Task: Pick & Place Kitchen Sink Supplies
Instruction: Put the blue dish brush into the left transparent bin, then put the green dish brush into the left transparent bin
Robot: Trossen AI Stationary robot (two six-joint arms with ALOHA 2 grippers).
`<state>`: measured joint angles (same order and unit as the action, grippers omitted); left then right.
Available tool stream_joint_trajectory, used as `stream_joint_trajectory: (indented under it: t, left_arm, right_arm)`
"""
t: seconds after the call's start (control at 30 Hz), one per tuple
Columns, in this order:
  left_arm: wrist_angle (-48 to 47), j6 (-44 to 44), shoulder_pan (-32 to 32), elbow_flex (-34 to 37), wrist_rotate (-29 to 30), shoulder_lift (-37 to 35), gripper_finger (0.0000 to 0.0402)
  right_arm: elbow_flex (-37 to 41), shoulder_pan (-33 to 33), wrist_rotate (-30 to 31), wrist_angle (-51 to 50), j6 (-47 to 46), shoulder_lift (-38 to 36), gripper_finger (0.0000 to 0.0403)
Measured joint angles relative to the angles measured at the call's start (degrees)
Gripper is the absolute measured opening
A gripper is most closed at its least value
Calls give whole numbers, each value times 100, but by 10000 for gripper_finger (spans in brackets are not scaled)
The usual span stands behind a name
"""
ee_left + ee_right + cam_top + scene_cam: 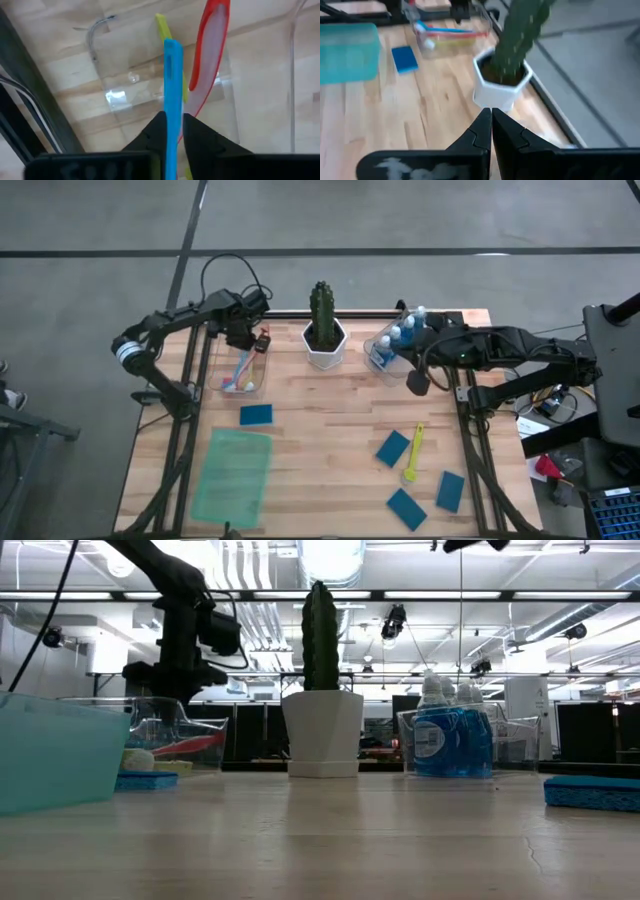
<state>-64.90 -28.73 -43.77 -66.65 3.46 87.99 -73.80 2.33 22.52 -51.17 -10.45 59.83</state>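
blue brush [172,85] in left claw [172,131], no legible writing

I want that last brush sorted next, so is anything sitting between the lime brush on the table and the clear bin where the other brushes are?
Partly. The lime brush lies toward the right; the clear bin sits back left. A sponge lies right beside the brush on that side, another sponge sits before the bin, and the left claw hangs over the bin, shut on a blue brush.

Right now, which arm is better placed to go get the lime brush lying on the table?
Right. The lime brush lies on the right half of the table, among the sponges. The right tool is shut and empty, on that side. The left tool is across the table, clamped on a blue brush over the clear bin.
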Motion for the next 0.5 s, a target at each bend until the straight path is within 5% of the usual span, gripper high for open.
stream_joint_trajectory:
  t: [0.3,0.5]
  left_arm:
    - [-6,15,7,-256,-387,-80,153]
    - [-7,-16,106,-606,-519,-419,178]
  right_arm:
    - [0,2,-456,-958,-1307,-24,8]
    - [0,4,-1028,-1834,-2411,-26,8]
